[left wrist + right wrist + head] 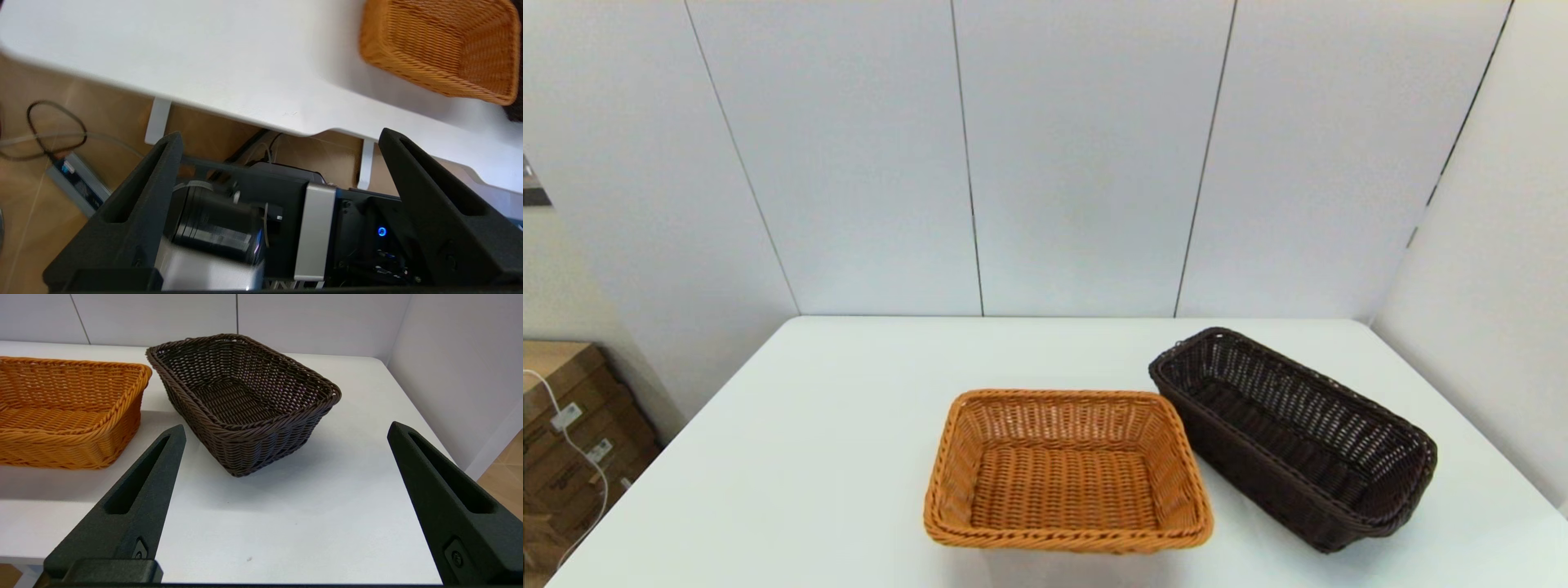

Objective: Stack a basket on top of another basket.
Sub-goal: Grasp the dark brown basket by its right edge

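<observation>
While unstacked, dark basket [1294, 437] beside orange basket [1066, 474].

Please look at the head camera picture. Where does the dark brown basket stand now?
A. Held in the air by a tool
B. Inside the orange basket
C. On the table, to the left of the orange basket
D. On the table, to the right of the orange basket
D: the dark brown basket sits on the white table to the right of the orange basket, and no tool touches it.

White table [833, 457]; cardboard boxes [572, 408] on floor; power strip [77, 185].
</observation>
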Robot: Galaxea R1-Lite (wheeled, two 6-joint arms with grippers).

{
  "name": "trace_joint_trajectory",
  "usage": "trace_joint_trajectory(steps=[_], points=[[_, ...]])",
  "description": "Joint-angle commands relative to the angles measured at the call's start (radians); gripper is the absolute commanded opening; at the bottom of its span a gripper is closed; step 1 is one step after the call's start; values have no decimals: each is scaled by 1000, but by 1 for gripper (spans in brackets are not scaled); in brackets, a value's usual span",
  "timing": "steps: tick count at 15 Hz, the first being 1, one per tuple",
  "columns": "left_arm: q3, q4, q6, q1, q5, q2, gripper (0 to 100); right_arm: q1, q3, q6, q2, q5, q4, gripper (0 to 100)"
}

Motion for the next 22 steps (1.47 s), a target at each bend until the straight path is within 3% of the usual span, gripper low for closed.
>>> trace_joint_trajectory(steps=[1,8,12,16,20,22], points=[[5,105,15,80,-2,-174,100,0,0,1,0,0,0,100],[40,205,38,141,-3,-358,100,0,0,-1,0,0,0,100],[74,185,151,138,10,-466,100,0,2,1,0,-2,-2,100],[249,-119,305,135,64,-531,100,0,2,1,0,0,-2,100],[583,-703,518,135,67,-531,100,0,0,1,0,0,-2,100],[737,-910,592,135,64,-531,100,0,0,1,0,0,-2,100]])
